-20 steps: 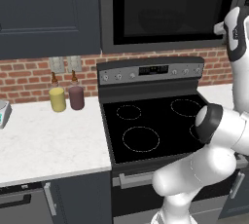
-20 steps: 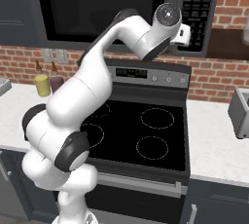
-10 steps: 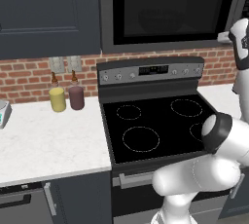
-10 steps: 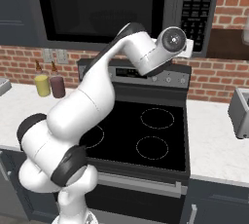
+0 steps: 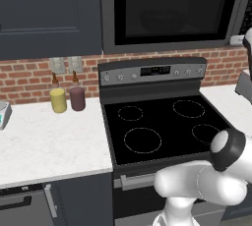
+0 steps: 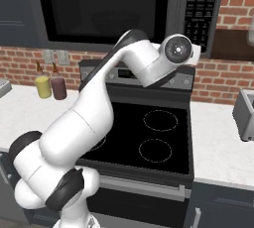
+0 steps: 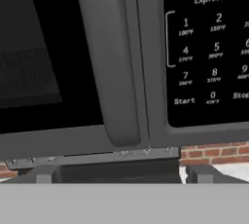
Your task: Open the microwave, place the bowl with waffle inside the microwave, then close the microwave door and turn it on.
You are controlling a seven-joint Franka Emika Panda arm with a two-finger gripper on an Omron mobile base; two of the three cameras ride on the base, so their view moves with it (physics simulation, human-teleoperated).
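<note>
We see the gripper [image 7: 119,173] with its jaws spread wide and holding nothing, the two finger tips [image 7: 44,174] level with the bottom edge of the microwave door [image 7: 44,72]. The door's grey tubular handle [image 7: 109,62] stands straight ahead between the jaws, not yet touched, and the door is shut. The microwave [image 6: 124,9] keypad [image 7: 209,57] lies beyond the right-hand jaw, the dark glass window beyond the left-hand one
</note>
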